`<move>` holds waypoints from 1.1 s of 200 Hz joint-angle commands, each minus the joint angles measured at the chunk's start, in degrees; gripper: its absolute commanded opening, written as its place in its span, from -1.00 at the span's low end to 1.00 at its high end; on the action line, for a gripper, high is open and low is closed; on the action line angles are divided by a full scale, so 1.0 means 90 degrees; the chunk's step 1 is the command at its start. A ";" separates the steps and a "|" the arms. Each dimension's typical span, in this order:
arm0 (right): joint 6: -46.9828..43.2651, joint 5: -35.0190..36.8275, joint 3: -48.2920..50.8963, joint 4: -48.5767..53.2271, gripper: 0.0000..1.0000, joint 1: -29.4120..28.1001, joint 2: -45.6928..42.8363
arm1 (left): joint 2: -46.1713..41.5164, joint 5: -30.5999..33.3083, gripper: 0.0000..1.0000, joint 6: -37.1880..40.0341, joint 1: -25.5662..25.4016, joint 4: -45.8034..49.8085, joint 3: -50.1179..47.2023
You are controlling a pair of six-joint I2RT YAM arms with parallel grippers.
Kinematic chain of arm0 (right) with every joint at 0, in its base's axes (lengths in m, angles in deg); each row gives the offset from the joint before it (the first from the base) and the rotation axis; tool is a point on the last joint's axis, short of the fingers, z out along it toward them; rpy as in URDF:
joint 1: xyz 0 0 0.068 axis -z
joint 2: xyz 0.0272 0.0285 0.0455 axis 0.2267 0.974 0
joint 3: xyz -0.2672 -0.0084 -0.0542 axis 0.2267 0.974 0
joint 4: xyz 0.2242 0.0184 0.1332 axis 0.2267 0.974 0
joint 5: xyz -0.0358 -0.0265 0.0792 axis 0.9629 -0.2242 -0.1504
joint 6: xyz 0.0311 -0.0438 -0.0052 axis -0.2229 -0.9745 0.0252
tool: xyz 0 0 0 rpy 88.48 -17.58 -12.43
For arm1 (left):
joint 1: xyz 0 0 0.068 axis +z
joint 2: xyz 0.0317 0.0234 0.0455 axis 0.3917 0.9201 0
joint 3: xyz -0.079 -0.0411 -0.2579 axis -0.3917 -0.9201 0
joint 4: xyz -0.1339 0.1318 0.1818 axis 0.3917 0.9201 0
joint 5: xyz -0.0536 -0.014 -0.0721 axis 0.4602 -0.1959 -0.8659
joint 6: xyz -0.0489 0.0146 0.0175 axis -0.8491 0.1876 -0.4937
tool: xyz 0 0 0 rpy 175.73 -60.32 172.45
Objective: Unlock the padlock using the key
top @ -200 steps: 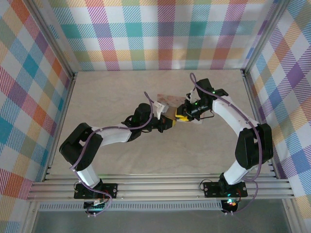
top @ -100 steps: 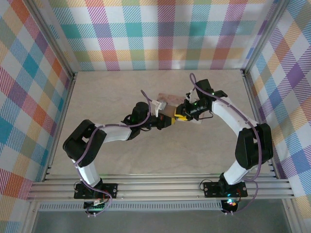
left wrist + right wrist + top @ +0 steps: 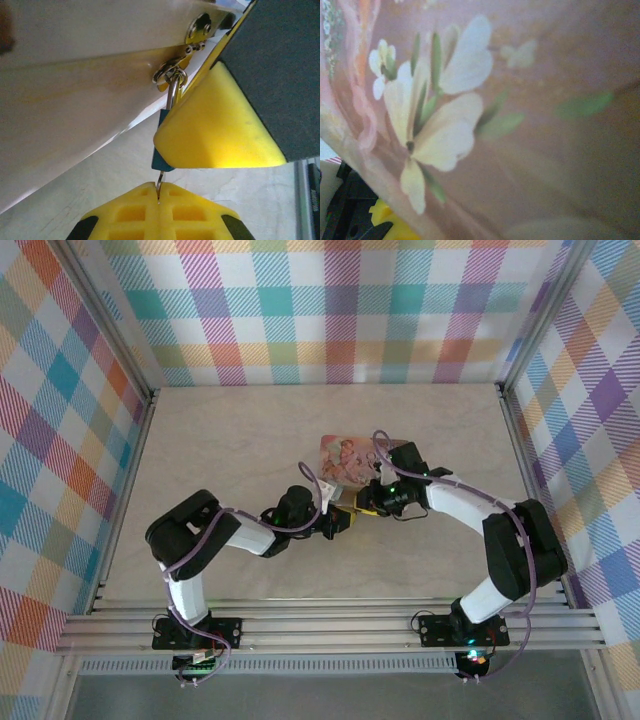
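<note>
Presently: key (image 3: 159, 179) tip entering padlock (image 3: 160, 161).
Left gripper (image 3: 159, 201) pinches key, right gripper (image 3: 367, 501) clamps padlock; skewed twist could bend key.

The top camera looks down from behind the arm bases over the whole beige tabletop (image 3: 220, 430), with the pink fairy-picture box (image 3: 345, 453) mid-frame. Both wrist cameras sit right up against that box. The left one looks past the left gripper (image 3: 159, 199) at bottom centre, and the right one is blurred on the box's flowered face.
</note>
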State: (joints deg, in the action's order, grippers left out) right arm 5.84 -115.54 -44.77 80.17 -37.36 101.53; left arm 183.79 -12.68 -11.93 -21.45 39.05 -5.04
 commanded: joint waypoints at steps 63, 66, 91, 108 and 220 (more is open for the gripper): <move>0.0396 -0.0325 0.0449 -0.0475 -0.33 0.0087 0.0564 | 0.0812 0.0659 -1.00 0.0083 -0.0151 -0.1102 -0.0235; 0.0406 -0.0336 0.0454 -0.0494 -0.31 0.0092 0.0572 | 0.0827 0.0669 -1.00 0.0096 -0.0152 -0.1119 -0.0244; 0.0461 -0.0312 0.0459 -0.0534 -0.18 0.0087 0.0567 | 0.0867 0.0780 -1.00 0.0104 -0.0200 -0.1156 -0.0274; 0.0487 -0.0252 0.0479 -0.0532 -0.05 0.0087 0.0503 | 0.0877 0.0838 -1.00 0.0109 -0.0219 -0.1169 -0.0284; 0.1416 0.0484 0.1011 -0.1691 0.13 0.0087 -0.0123 | 0.0717 0.0937 -1.00 0.0198 -0.0289 -0.0788 -0.0086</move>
State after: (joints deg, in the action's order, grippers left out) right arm 16.00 -113.03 -37.17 66.58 -36.66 100.56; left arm 191.05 -4.62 -11.43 -23.00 29.89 -6.74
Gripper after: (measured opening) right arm 0.564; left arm 0.047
